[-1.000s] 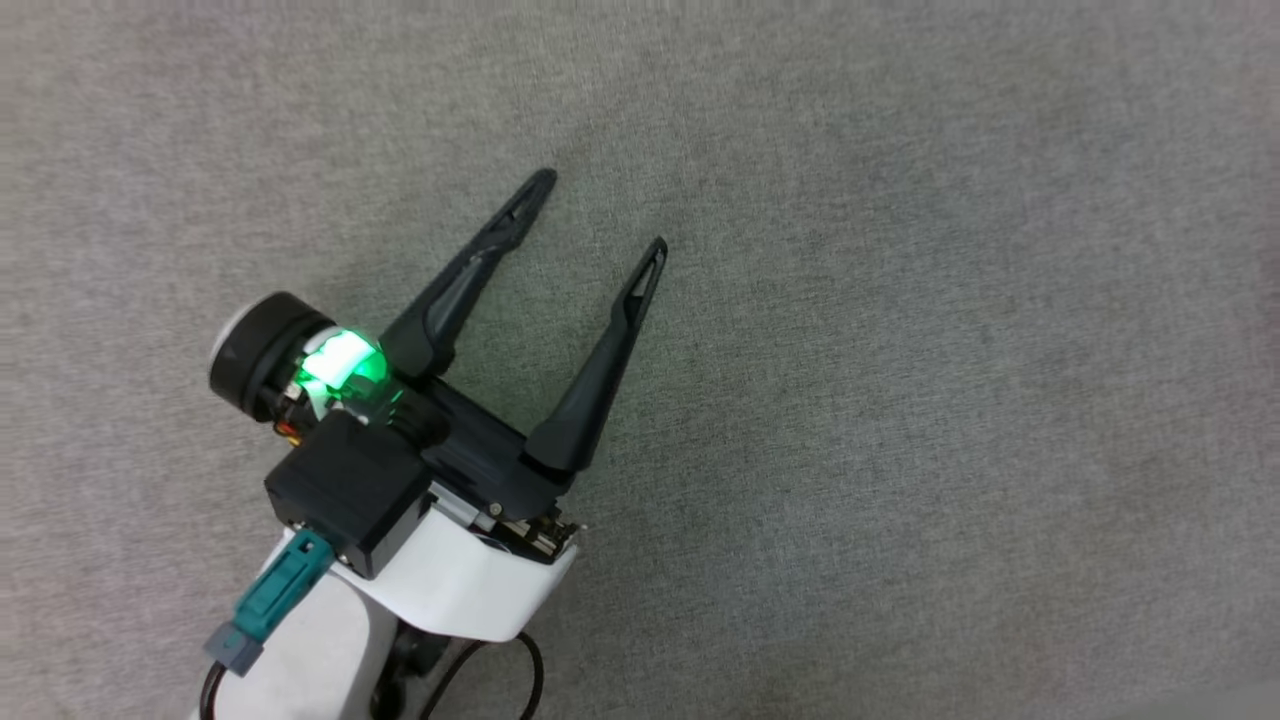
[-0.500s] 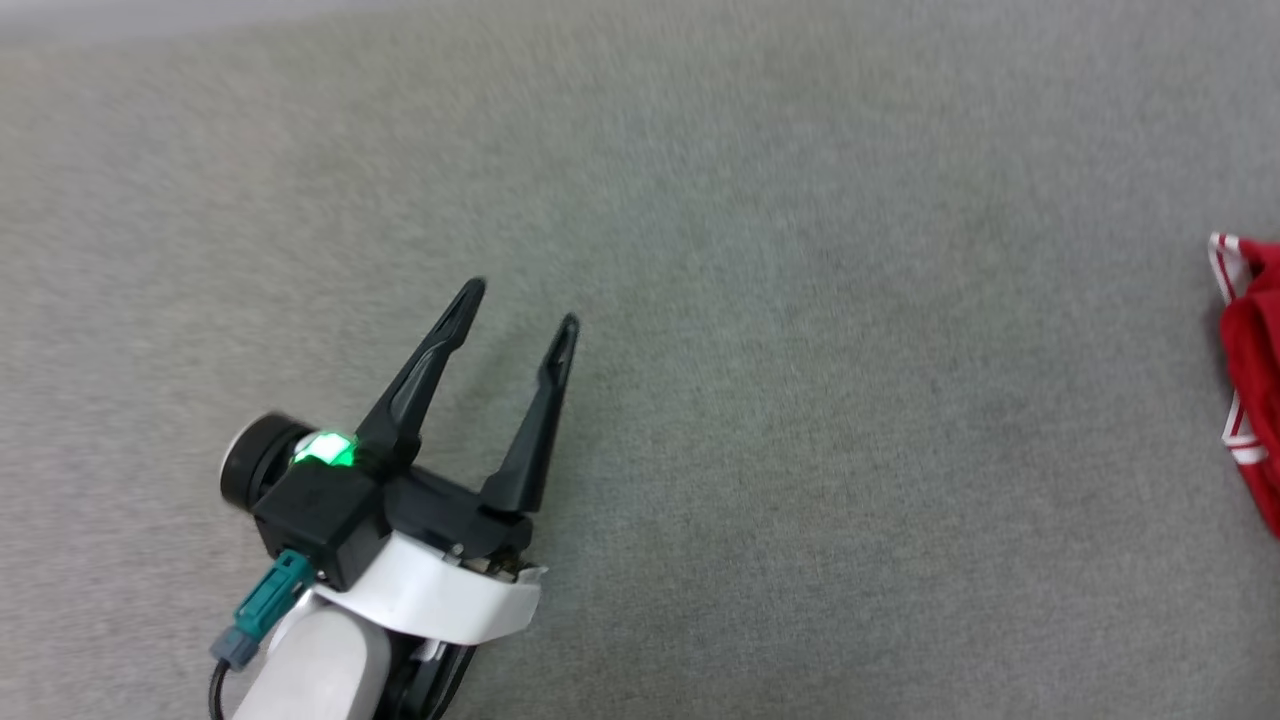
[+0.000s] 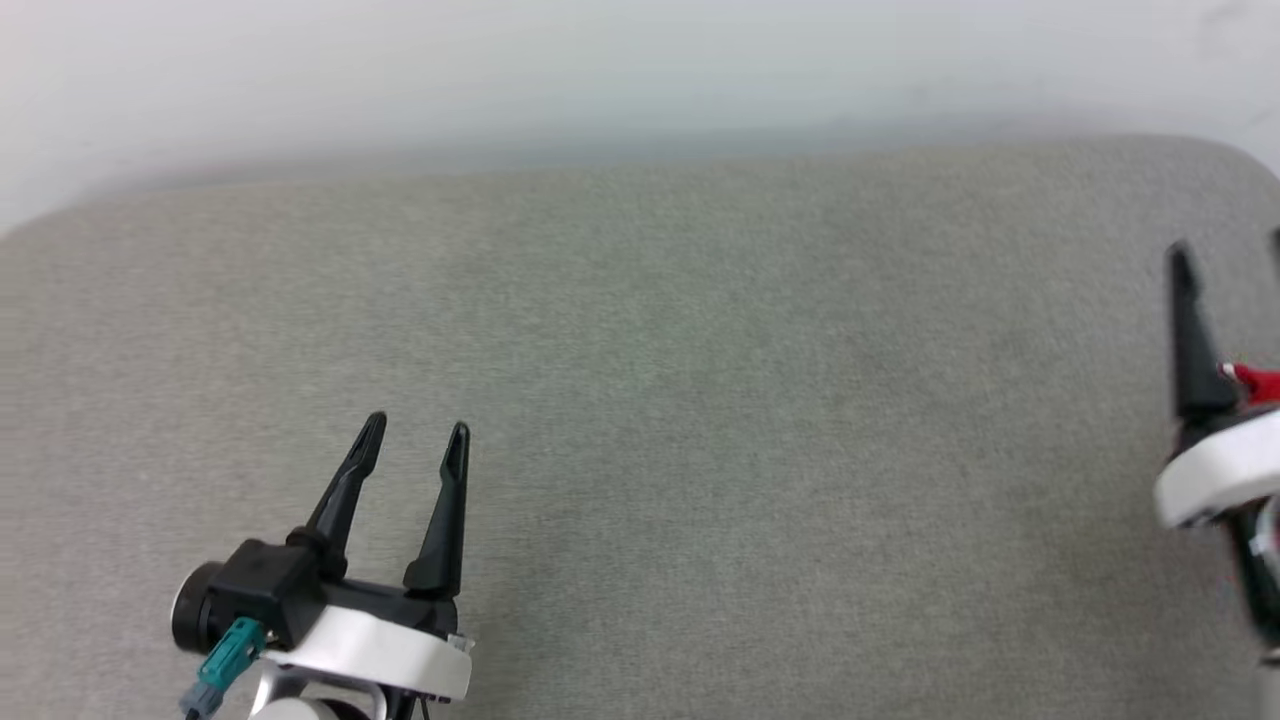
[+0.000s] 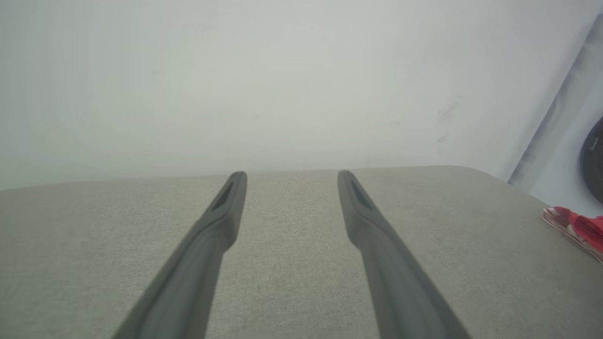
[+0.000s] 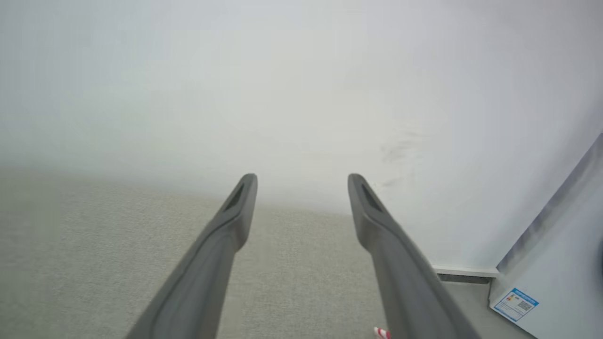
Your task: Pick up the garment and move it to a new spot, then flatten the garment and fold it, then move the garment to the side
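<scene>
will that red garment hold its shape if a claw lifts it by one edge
Probably floppy: the garment lies rumpled and low on the grey surface, so it should sag. Likely light, thin cloth, though little shows.

Bright, even, diffuse light; shadows faint. Far wall (image 3: 640, 70) hazy, out of focus; wrist views bow at edges.
</scene>
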Robot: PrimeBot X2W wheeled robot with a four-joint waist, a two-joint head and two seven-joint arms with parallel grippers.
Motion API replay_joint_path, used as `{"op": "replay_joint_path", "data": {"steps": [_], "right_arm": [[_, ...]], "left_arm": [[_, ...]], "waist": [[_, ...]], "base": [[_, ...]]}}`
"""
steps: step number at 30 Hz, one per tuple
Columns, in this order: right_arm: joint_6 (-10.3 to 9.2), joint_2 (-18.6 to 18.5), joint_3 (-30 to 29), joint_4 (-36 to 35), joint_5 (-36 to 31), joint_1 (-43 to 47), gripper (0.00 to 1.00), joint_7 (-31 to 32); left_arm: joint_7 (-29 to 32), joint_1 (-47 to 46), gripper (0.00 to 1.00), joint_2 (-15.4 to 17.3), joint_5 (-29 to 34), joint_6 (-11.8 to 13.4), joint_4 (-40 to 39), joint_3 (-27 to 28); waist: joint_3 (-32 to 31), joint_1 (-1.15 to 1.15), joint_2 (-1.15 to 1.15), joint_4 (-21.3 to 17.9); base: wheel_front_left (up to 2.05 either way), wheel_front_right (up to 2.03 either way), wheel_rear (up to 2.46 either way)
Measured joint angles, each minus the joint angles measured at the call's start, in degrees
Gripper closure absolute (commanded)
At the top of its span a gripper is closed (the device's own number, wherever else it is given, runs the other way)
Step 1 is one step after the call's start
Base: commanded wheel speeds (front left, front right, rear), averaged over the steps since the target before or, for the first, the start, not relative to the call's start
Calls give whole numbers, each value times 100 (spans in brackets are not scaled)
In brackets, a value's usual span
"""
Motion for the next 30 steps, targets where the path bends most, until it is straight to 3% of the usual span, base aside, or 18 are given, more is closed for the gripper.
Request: {"op": "replay_joint_path", "data": {"steps": [5, 9, 20, 30], "right_arm": [[0, 569, 172, -42, 169, 622, 0, -444], [0, 737, 375, 208, 312, 935, 0, -717], [-1, 981, 578, 1048, 399, 1271, 0, -1434], [-1, 1021, 647, 1236, 346, 1239, 0, -1605]], "left_arm": [[-14, 202, 0, -144, -98, -70, 180, 165], [-15, 300, 0, -226, -66, -152, 333, 301], [-15, 491, 0, -564, 159, -421, 605, 693], [-15, 511, 0, -754, 636, -544, 538, 968]], "waist": [[-230, 1, 0, 208], [-367, 1, 0, 321], [-547, 2, 0, 368], [-565, 2, 0, 350]], "base": [[0, 0, 0], [0, 0, 0], [0, 0, 0], [0, 0, 0]]}}
